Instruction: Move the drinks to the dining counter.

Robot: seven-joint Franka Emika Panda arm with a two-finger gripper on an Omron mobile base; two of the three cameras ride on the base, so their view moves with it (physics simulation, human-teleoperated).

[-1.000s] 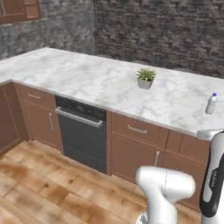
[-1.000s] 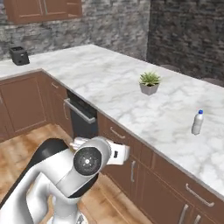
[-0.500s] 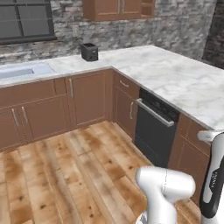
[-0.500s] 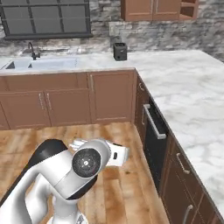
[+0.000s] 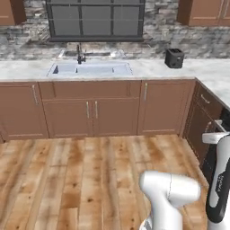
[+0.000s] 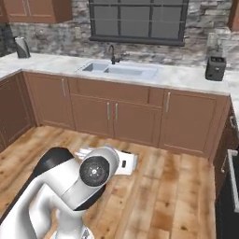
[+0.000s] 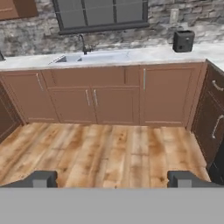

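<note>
Facing sink (image 5: 90,68) | claw (image 7: 111,179) wide, empty | toaster (image 5: 174,58) visible

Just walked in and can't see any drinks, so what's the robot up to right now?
Nothing is being handled at this moment. The white arm's two-finger gripper is open and empty, pointed across the wooden plank floor toward the brown wooden cabinets under the marble worktop with the steel sink. A small black toaster-like appliance sits on that worktop to the right of the sink and a dark window. No bottle is held.
</note>
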